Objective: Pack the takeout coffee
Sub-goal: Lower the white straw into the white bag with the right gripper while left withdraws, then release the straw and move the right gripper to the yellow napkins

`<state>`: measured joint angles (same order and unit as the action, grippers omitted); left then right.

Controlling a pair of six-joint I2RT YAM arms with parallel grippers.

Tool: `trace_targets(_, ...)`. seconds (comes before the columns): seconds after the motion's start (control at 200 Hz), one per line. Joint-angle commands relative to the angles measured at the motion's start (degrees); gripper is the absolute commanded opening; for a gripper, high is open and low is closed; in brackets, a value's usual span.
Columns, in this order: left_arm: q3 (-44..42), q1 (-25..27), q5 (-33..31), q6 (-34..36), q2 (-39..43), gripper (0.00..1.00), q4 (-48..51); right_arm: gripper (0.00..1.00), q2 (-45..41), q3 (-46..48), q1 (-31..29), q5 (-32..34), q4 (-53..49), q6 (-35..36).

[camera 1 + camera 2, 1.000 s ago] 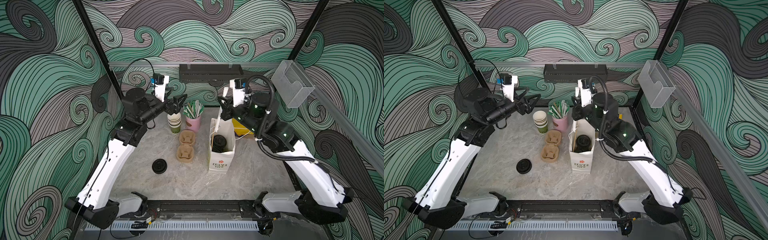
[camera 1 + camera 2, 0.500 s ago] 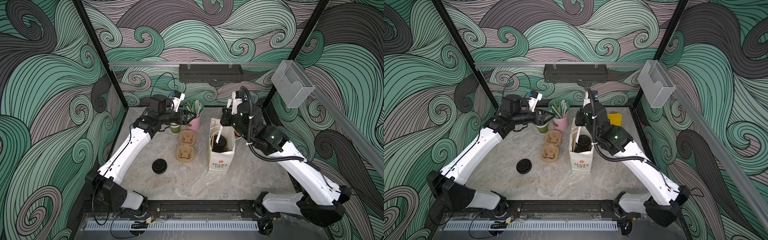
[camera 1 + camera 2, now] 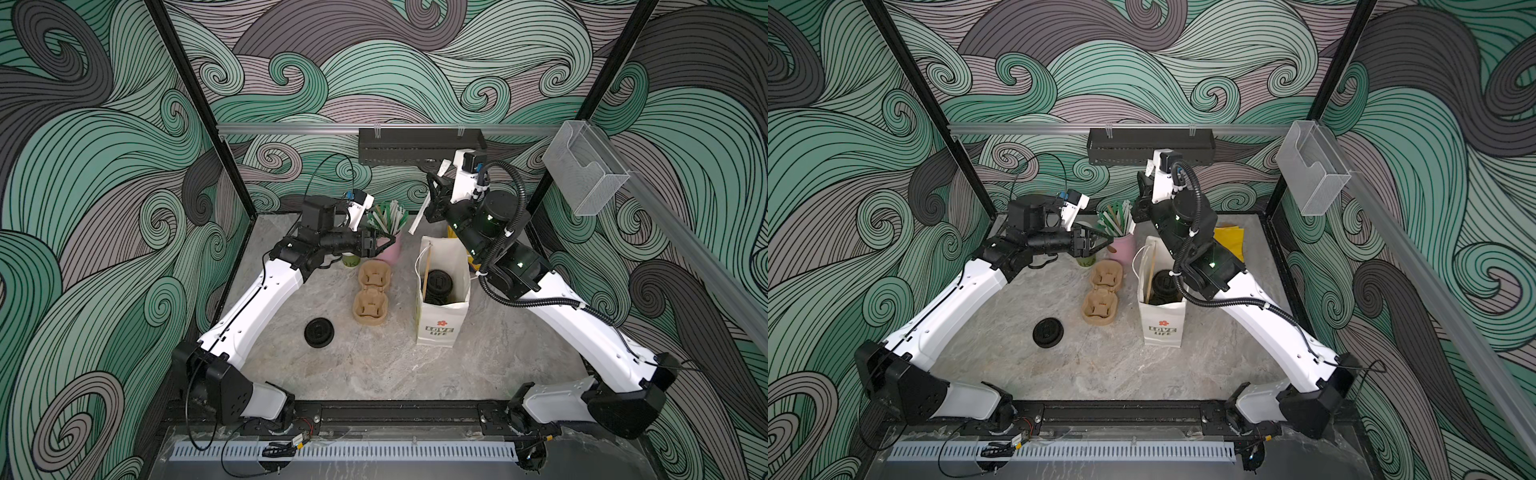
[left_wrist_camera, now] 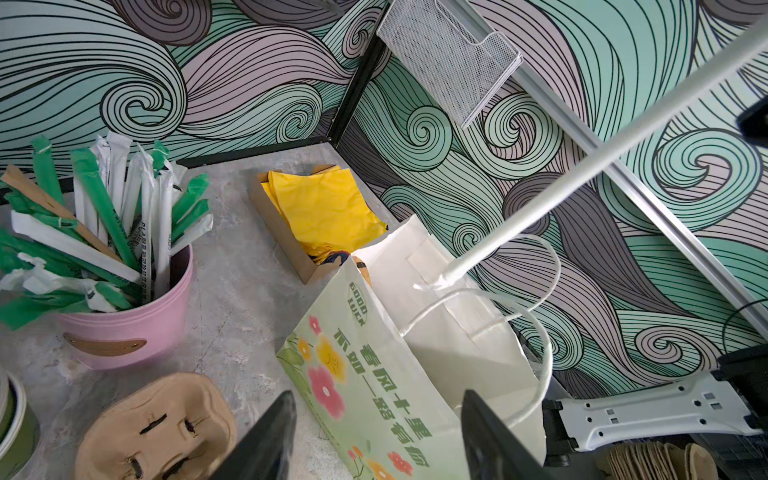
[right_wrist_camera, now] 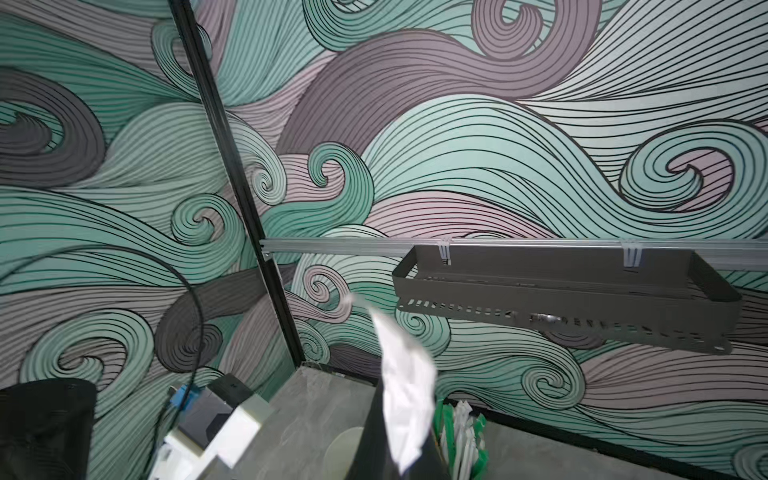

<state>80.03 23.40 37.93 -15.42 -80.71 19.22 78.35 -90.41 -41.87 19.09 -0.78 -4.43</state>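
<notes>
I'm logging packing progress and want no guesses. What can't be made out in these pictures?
1. Green cup: in both top views the left gripper covers its top; the left wrist view cuts it at the edge.
2. Black lid inside the bag: bag walls hide the cup beneath, and whether another sits there.
3. Right gripper on the wrapped straw: right wrist view, blurred, fingertips partly covered by the straw.
</notes>
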Motion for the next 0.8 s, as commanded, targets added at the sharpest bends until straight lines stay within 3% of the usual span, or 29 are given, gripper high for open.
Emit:
trace_targets(0.0, 0.30, 0.34, 0.27, 0.53, 1.70, 0.65, -1.59, 0.00, -4.45, -5.42, 0.29, 11.34, -13.47, 3.99)
trace_targets(0.125, 0.12, 0.40, 1.47, -0.22, 1.68, 0.65, -3.17, 0.00, -6.44, -11.67, 0.29, 17.47, -36.82, -5.00)
trace_targets(0.28, 0.12, 0.43, 1.84, -0.02, 0.92, 0.65, -3.16, 0.00, -2.70, -16.71, 0.29, 10.63, -53.91, -20.26)
trace_targets(0.425, 0.71, 0.43, 0.65, 0.33, 0.34, 0.65, -2.12, 0.00, -2.64, -7.55, 0.37, 7.75, -50.49, -30.74)
trace_targets(0.62, 1.44, 0.52, 0.03, -0.49, 0.11, 0.64, -1.76, 0.00, -0.73, 0.74, 1.39, 3.13, -42.84, -33.51)
trace_targets(0.79, 1.20, 0.53, -0.34, 0.12, 0.61, 0.64, -1.27, 0.00, -0.73, 5.60, 1.61, -1.98, -45.09, -37.32)
